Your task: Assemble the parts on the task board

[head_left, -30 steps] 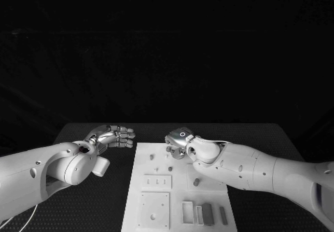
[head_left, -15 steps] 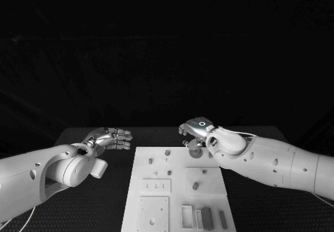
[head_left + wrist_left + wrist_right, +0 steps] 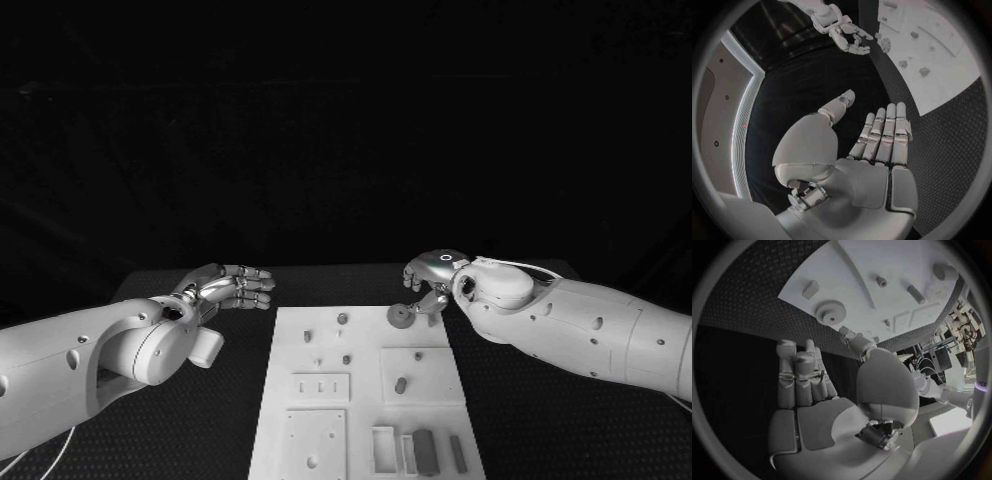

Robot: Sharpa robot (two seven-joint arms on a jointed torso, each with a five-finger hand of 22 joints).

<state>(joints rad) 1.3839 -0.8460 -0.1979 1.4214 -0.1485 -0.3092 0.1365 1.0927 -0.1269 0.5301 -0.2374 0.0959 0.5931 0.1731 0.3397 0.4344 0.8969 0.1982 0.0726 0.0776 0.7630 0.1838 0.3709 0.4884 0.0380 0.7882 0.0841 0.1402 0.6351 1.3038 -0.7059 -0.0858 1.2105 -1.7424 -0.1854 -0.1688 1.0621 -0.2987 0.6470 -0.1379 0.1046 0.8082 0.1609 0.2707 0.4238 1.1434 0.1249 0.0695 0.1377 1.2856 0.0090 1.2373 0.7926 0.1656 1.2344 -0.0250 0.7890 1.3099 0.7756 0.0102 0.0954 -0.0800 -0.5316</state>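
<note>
Since a second ago the right hand (image 3: pixel 430 272) has pulled back from over the board (image 3: pixel 296 345) to its far right corner, and a small round gear (image 3: pixel 400 316) now lies bare there. From the right wrist, the gear (image 3: pixel 830 312) looks pale and flat, with tiny teeth all round and a hole in the middle. It sits on the board's far edge, just beside the right hand's fingertips (image 3: pixel 787 347), which do not touch it. That hand holds nothing, fingers apart. The left hand (image 3: pixel 231 285) hangs over the black table (image 3: pixel 216 400), left of the board, fingers side by side and half curled, holding nothing. Small pegs (image 3: pixel 346 358) stand further along the board. Long blocks (image 3: pixel 427 452) lie beside empty trays at the near end.
</note>
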